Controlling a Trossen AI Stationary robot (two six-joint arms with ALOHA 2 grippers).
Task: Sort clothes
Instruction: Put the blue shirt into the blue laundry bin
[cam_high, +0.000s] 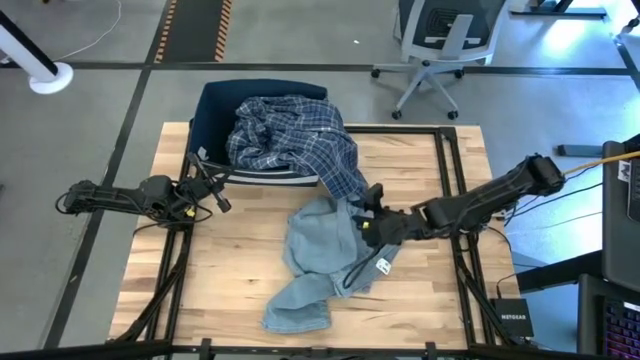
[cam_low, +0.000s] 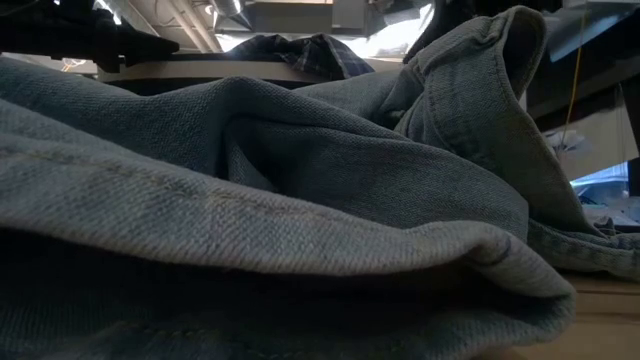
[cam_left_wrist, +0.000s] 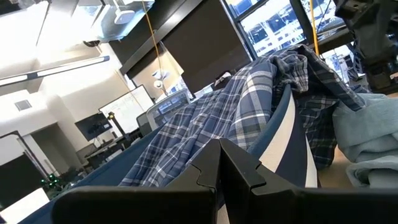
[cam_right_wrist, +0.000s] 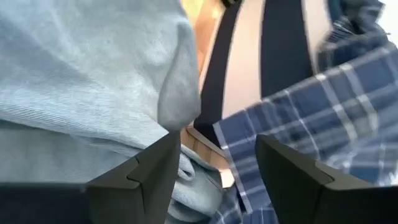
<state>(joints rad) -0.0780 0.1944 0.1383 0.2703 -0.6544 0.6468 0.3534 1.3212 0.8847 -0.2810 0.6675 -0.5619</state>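
Observation:
A blue plaid shirt (cam_high: 290, 140) is heaped in the dark navy bin (cam_high: 215, 110) at the table's far edge; one end hangs over the bin's near wall onto the table. Light-blue denim jeans (cam_high: 315, 250) lie crumpled mid-table and fill the low view (cam_low: 300, 200). My right gripper (cam_high: 366, 210) is open and slants down where the shirt's hanging end (cam_right_wrist: 329, 124) meets the jeans (cam_right_wrist: 81, 81); the shirt's hem lies between its fingers. My left gripper (cam_high: 222, 200) is shut and level at the bin's left near corner, facing the shirt (cam_left_wrist: 249, 106). My right gripper has one finger (cam_right_wrist: 155, 168) close against a fold of the jeans (cam_right_wrist: 177, 106), and the plaid shirt's hem (cam_right_wrist: 233, 155) lies in the gap between the fingers. I cannot tell whether either finger touches the cloth.
Black frame rails (cam_high: 450, 160) run along the table's sides and far edge. An office chair (cam_high: 440, 40) stands beyond the far edge. Bare wood shows at the near left (cam_high: 220, 290). A small black box (cam_high: 512, 315) sits off the table's near right corner.

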